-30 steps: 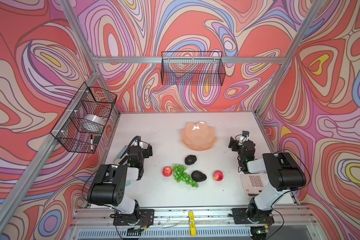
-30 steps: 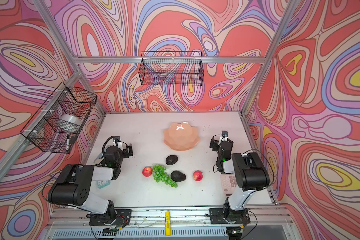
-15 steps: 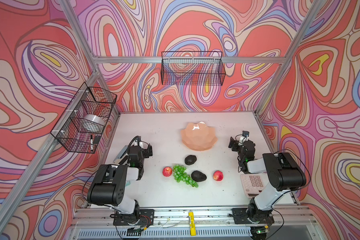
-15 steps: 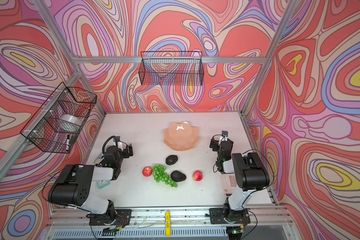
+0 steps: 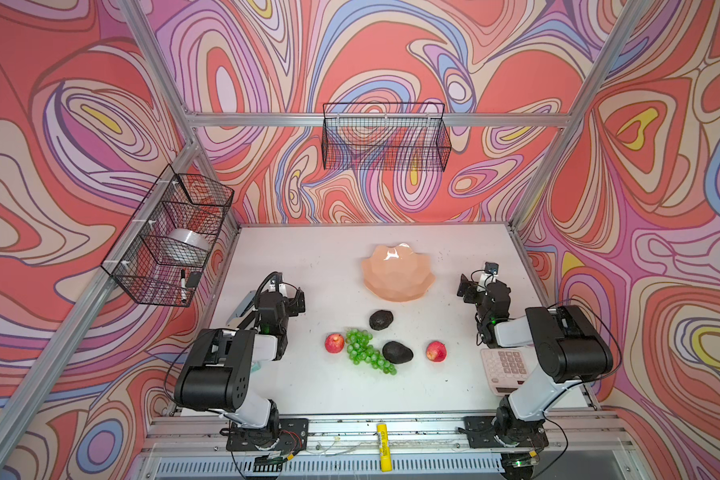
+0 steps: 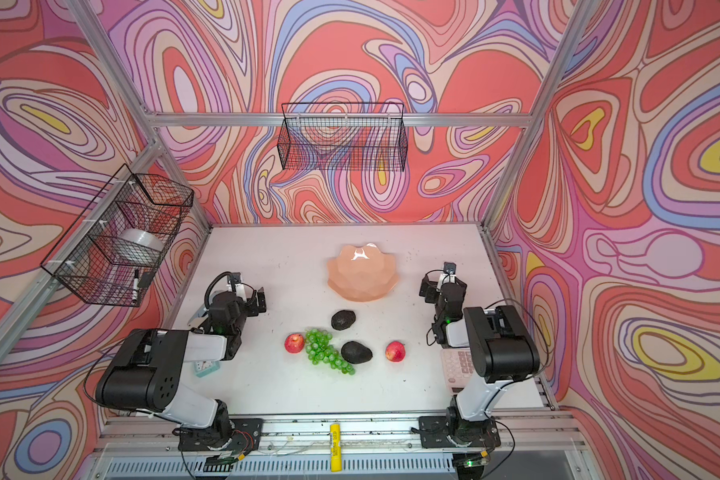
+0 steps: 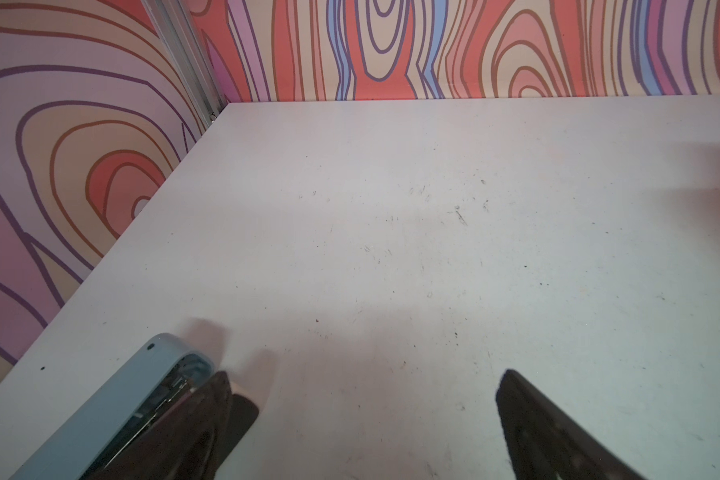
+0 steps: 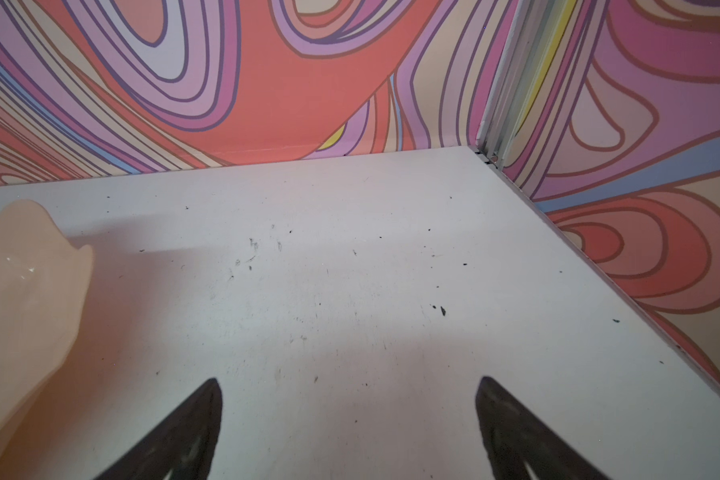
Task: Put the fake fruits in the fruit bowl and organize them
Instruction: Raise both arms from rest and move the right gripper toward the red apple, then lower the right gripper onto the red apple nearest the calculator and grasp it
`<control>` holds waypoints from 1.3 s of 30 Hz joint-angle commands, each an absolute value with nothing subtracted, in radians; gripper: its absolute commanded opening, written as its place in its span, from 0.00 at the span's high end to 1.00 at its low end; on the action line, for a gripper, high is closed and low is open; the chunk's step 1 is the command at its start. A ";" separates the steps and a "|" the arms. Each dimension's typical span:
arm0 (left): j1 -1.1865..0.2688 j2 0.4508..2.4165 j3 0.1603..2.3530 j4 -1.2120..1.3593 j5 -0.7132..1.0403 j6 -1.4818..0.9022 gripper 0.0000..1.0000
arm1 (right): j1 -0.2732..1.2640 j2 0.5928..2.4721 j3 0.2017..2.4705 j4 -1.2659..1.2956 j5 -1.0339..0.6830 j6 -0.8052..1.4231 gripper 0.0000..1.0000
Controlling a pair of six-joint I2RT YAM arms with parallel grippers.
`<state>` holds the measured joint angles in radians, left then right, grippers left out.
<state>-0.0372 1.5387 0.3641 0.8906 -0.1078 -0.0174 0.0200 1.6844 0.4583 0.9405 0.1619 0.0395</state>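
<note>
Both arms fold low; the left tool (image 5: 295, 297) left of centre and the right tool (image 5: 469, 289) right of centre gape wide.

Calculator (image 5: 504, 368), blue stapler (image 7: 109, 409), wire basket (image 5: 385, 139)

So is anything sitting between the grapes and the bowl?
Yes. One avocado lies directly between the grapes and the bowl. Lifted above it, the path looks clear.
</note>
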 commanded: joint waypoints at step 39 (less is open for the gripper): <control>-0.031 1.119 0.992 -0.171 -0.002 -0.270 0.04 | 0.757 1.199 0.867 -0.957 0.179 1.218 0.02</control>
<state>-0.0372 1.1458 0.9874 -0.1432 -0.0189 -0.2562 0.7223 1.1576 0.8761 -1.0145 0.1818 1.1267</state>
